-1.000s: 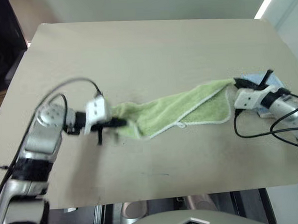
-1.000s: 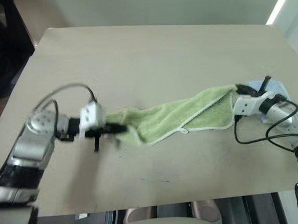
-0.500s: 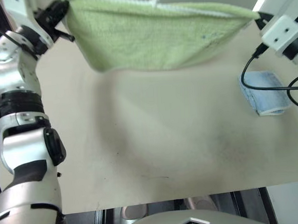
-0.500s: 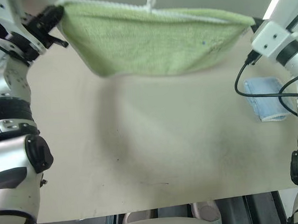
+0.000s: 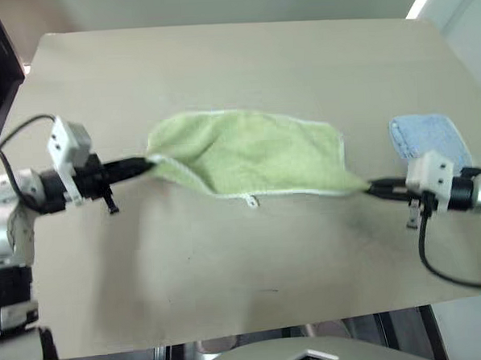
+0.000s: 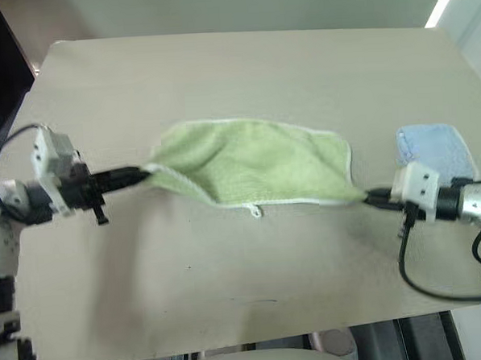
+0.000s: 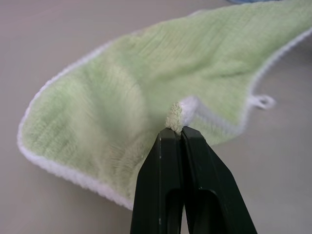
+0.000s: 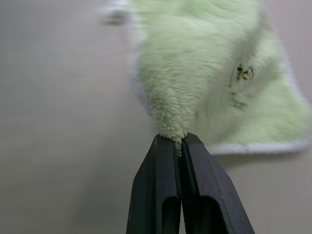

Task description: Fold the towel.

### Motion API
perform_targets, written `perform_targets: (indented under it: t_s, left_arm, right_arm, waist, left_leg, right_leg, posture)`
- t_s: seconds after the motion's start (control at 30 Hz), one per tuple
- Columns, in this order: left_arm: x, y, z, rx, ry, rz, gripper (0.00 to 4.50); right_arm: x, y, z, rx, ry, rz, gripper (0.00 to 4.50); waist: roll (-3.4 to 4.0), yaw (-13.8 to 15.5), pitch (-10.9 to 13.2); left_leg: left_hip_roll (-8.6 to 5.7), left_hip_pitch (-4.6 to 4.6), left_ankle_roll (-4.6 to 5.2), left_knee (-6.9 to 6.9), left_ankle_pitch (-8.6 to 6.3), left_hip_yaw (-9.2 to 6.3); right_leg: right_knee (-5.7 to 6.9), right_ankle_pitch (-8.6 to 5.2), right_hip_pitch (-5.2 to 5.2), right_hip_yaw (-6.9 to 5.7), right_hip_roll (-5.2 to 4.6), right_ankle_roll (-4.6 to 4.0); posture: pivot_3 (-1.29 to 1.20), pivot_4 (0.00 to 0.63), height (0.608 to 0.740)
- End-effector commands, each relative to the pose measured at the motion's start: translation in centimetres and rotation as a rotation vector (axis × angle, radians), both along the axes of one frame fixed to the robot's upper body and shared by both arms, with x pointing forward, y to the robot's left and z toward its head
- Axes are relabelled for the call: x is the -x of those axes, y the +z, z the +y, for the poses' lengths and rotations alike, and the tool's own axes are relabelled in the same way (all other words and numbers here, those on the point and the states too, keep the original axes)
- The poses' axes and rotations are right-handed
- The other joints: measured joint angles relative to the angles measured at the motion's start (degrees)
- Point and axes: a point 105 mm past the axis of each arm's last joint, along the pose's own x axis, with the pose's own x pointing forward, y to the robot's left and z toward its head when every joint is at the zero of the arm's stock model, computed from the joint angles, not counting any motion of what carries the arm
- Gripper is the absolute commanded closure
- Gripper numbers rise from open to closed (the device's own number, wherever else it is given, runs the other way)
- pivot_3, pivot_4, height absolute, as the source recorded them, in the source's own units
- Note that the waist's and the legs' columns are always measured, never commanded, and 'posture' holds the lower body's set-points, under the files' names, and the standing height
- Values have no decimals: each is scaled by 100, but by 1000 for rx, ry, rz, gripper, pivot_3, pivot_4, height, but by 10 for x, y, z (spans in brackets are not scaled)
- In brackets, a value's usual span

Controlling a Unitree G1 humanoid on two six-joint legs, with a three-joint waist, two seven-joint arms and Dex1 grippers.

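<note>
Light green terry towel (image 5: 251, 151) lay mid-frame on beige table (image 5: 244, 252); left hand (image 5: 143, 163) and right hand (image 5: 373, 188) each clenched near corner. Best kept taut, corners level, before folding.

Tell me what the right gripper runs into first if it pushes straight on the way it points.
The towel itself: the right gripper, shut on one corner, points across the table along the cloth. Further on stands the left gripper, though depth is unclear.

Light green towel (image 5: 251, 151) with white edging, pale blue cloth (image 5: 428, 136), beige table (image 5: 244, 252), black jaws
</note>
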Motion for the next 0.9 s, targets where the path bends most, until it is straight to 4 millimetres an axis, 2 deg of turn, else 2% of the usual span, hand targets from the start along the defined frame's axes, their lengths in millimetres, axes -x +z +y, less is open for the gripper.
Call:
perform_targets:
  t_s: [0.03, 0.13, 0.2, 0.27, 0.37, 0.6, 0.77, 0.8, 0.9]
  left_arm:
    - [6, 15, 3, -9, 28, -51, 4500]
    - [5, 16, 7, -8, 67, -62, 4500]
    - [4, 19, 9, -3, 79, -73, 4500]
    - [3, 21, 14, 0, 101, -81, 4500]
    - [3, 21, 22, -7, 125, -76, 4500]
    - [-4, 31, 37, 49, 187, -87, 4500]
    - [-22, 38, 48, 113, 283, -127, 4500]
    - [-25, 39, 49, 130, 300, -131, 4500]
    - [-35, 38, 53, 129, 338, -146, 4500]
  right_arm:
    - [0, 4, 3, 5, 14, -18, 4493]
    - [-6, 1, 0, 30, 5, -40, 4493]
    - [-10, -1, -2, 54, 0, -55, 4493]
    - [-15, -3, -6, 88, -13, -83, 4493]
    - [-20, -6, -11, 123, -21, -106, 4493]
    - [-12, 4, -14, 38, -28, -26, 4493]
    - [-36, 21, -24, -6, -118, -98, 4493]
    - [-41, 25, -24, -13, -131, -117, 4493]
    - [-55, 34, -24, -40, -160, -166, 4493]
  waist:
    - [-2, -2, 3]
    - [-2, -2, 7]
    - [-2, -3, 7]
    - [-2, -13, 7]
    - [-2, -21, 7]
    - [-5, -6, 5]
    - [-8, 18, 3]
    - [-8, 17, 2]
    - [-8, 12, 3]
  left_leg:
    - [-3, 36, 9, -2, -6, 4]
    - [-11, 125, 33, -3, 22, -1]
    - [-19, 169, 26, -11, 18, -13]
    - [-19, 179, 20, -18, 14, -18]
    - [-19, 181, 2, -20, 3, -24]
    - [-22, 174, -12, -21, 22, -8]
    - [-20, 134, -34, -45, 13, 25]
    - [-18, 132, -34, -47, 13, 39]
    - [-3, 131, -19, -57, 4, 61]
  right_leg:
    - [-2, -22, 33, 6, 0, -44]
    - [5, 7, 108, 14, 5, -92]
    - [5, -19, 139, 21, 11, -53]
    - [5, -22, 139, 23, 11, -56]
    - [5, -20, 130, 23, 11, -60]
    - [58, 6, 91, 29, 14, -107]
    - [60, -23, 34, 21, 21, -116]
    - [59, -4, 31, 21, 22, -78]
    - [56, -4, 25, 23, 21, -68]
  posture:
    - [0, 150, 740]
    - [0, 150, 740]
    - [0, 150, 740]
    - [0, 150, 740]
    - [0, 150, 740]
    - [0, 150, 740]
    - [0, 150, 740]
    - [0, 150, 740]
    - [0, 150, 740]
